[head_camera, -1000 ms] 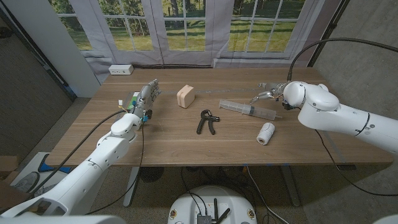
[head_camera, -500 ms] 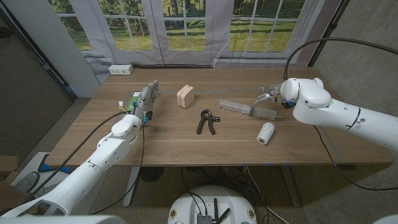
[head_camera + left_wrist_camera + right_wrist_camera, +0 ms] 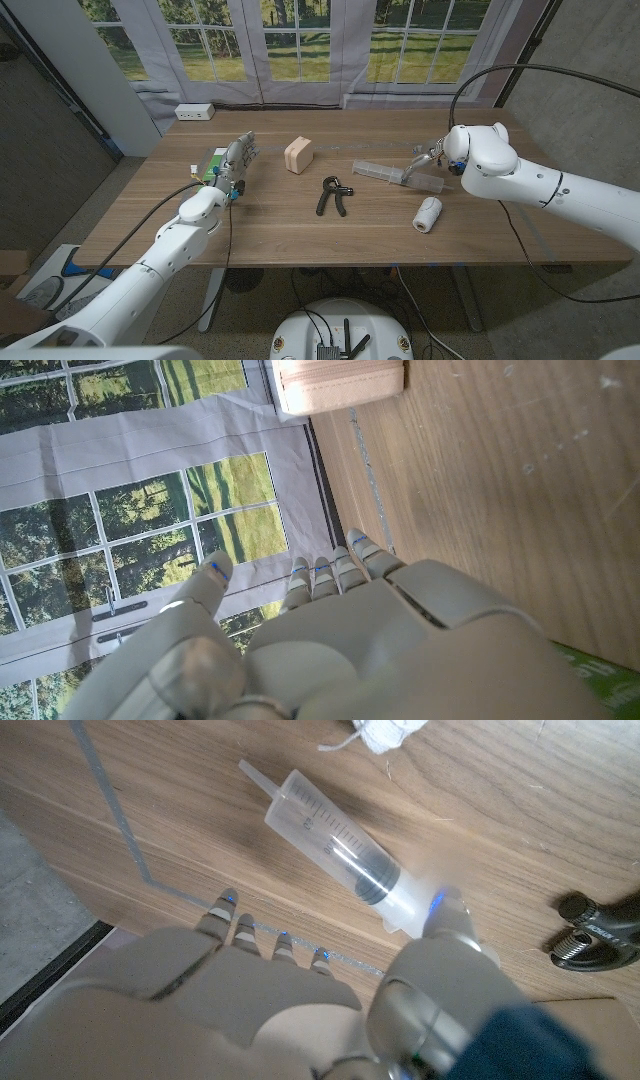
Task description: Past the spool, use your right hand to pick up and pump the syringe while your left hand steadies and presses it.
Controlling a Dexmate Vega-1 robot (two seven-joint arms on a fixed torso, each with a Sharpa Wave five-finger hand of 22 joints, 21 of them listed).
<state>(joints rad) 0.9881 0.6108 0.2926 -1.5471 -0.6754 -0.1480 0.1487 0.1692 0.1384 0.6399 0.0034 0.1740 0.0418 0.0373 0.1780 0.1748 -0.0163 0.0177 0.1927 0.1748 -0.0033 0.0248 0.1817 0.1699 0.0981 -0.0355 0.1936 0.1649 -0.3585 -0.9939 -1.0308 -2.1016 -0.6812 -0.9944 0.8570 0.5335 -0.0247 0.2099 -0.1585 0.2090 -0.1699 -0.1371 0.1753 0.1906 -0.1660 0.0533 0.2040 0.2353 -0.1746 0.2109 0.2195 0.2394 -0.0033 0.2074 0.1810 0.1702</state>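
A: From the head view, where is the syringe (image 3: 398,175)?

B: It lies flat on the table (image 3: 270,225), beyond the spool (image 3: 427,213), with the hand grip tool (image 3: 333,194) near its other side. The right hand (image 3: 428,155) hovers just at its middle, fingers apart, holding nothing. The left hand (image 3: 236,155) is well apart, near the beige block (image 3: 298,154), also with nothing in it.

A: And the left wrist view?

B: The left hand (image 3: 330,640) has its fingers straight and together over bare wood; it grasps nothing.

A: The right wrist view?

B: The syringe (image 3: 335,850) is clear plastic with a black plunger seal inside. I judge it light, stiff and smooth, so it may roll or slip. The right hand (image 3: 300,990) is above it, fingers spread, not yet touching as far as I can see.

A: Where to hold it?

B: I think around the barrel, leaving the plunger end free for pumping.
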